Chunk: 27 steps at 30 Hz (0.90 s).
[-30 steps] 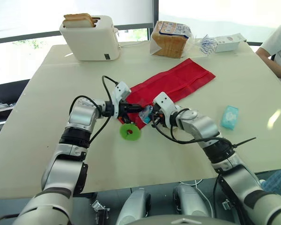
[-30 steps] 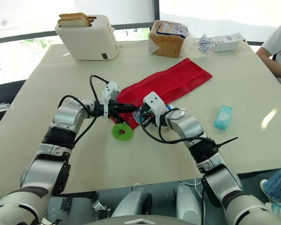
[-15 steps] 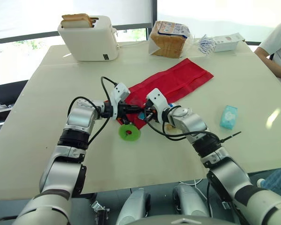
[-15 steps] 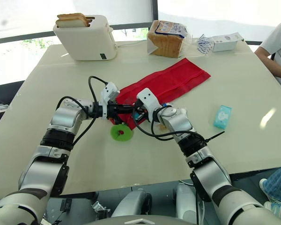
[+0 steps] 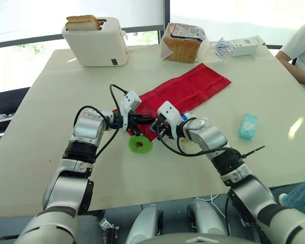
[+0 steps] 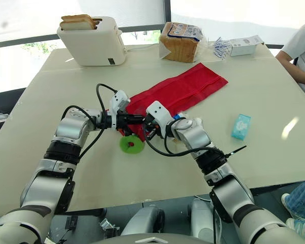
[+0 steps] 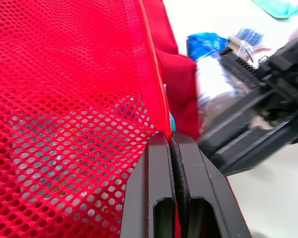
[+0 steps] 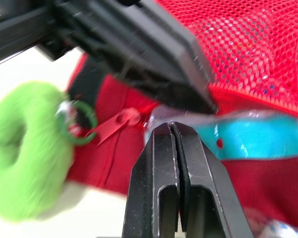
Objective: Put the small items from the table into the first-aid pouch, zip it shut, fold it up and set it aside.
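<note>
The left gripper (image 7: 170,139) was clamped flat on the zip edge of the red mesh pouch (image 5: 193,89) at its near-left end, where the opening seemed to be. Just nearer lay a soft green ring (image 5: 140,144), apparently hooked to the zip pull. From there the pouch ran long towards the far right, limp and flat. Close against that opening, the right gripper (image 8: 173,128) had its fingers pressed together on the thin edge of a crinkly clear-and-blue packet (image 8: 248,136), which I reckoned wanted sliding in under the mesh. Well to the right, a small teal tissue pack (image 5: 248,126) sat on the table (image 5: 51,168), nearer the right arm
</note>
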Each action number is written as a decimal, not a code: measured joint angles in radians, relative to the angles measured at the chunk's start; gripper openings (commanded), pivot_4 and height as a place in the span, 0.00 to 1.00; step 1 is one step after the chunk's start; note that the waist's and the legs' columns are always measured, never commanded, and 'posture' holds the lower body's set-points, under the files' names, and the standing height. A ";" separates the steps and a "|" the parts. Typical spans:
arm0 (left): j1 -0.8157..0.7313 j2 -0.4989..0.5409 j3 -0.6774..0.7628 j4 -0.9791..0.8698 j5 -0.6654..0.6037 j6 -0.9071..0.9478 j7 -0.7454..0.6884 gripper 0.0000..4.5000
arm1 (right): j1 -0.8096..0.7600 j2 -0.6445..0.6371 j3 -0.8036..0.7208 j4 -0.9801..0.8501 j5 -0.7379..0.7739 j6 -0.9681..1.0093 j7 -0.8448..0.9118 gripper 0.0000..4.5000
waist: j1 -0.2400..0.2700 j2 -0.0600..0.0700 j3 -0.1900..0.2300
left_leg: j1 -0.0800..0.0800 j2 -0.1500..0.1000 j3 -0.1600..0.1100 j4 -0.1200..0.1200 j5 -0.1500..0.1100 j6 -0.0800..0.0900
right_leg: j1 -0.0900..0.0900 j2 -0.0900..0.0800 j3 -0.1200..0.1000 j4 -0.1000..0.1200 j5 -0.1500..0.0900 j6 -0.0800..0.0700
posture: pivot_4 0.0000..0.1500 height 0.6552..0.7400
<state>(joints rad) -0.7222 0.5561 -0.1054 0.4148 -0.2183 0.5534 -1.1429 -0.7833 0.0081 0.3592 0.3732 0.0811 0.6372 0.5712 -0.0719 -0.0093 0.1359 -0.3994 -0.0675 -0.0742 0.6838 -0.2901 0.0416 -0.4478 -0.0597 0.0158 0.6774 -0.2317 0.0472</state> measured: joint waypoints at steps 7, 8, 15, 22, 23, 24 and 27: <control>0.015 0.010 0.028 -0.054 -0.006 0.027 0.012 0.00 | -0.068 0.066 -0.023 0.228 -0.048 -0.206 -0.025 0.01 | -0.002 0.000 0.000 | 0.001 0.000 0.000 0.000 0.000 0.000 | 0.000 0.000 0.000 0.000 0.000 0.000 | 1.00 1.00; 0.016 0.012 0.030 -0.058 -0.008 0.030 0.013 0.00 | -0.076 0.075 -0.025 0.255 -0.052 -0.232 -0.022 0.01 | -0.003 0.000 0.000 | 0.001 0.000 0.000 0.000 0.000 0.000 | 0.000 0.000 0.000 0.000 0.000 0.000 | 1.00 1.00; 0.021 0.018 0.042 -0.095 -0.013 0.051 0.018 0.00 | -0.114 0.126 -0.070 0.423 -0.069 -0.428 -0.037 0.01 | -0.018 0.000 -0.001 | 0.002 0.000 -0.002 -0.001 0.000 -0.001 | 0.000 0.000 -0.001 0.000 0.000 0.000 | 1.00 1.00; 0.045 0.018 0.044 -0.122 -0.019 0.030 0.028 0.00 | -0.080 0.105 -0.078 0.434 -0.074 -0.551 0.024 0.01 | -0.019 0.000 0.000 | 0.002 0.000 -0.003 -0.001 0.000 -0.001 | 0.000 0.000 -0.001 0.000 0.000 0.000 | 1.00 1.00; 0.047 0.018 0.035 -0.122 -0.018 0.016 0.027 0.00 | -0.040 0.073 -0.070 0.354 -0.070 -0.524 0.071 0.14 | -0.015 0.000 0.000 | 0.002 -0.001 -0.003 -0.001 0.000 -0.001 | 0.001 0.000 -0.001 0.000 0.000 0.000 | 1.00 1.00; 0.053 0.019 0.032 -0.119 -0.013 0.000 0.030 0.00 | -0.013 0.045 -0.062 0.297 -0.067 -0.496 0.111 0.25 | -0.015 0.000 0.000 | 0.002 -0.001 -0.003 -0.001 0.000 -0.001 | 0.001 0.000 0.000 0.000 0.000 0.000 | 1.00 1.00; 0.059 0.029 0.014 -0.107 0.007 -0.035 0.030 0.00 | 0.054 -0.013 -0.053 0.139 -0.046 -0.414 0.171 0.45 | -0.012 0.001 0.000 | 0.001 -0.001 -0.004 -0.001 0.000 -0.001 | 0.000 0.000 -0.001 0.000 0.000 0.000 | 1.00 1.00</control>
<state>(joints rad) -0.6633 0.5847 -0.0913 0.3079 -0.2114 0.5185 -1.1125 -0.7292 -0.0048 0.3062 0.5125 0.0350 0.2227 0.7424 -0.0839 -0.0088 0.1357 -0.3984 -0.0688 -0.0780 0.6830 -0.2902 0.0409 -0.4474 -0.0600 0.0153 0.6770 -0.2317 0.0472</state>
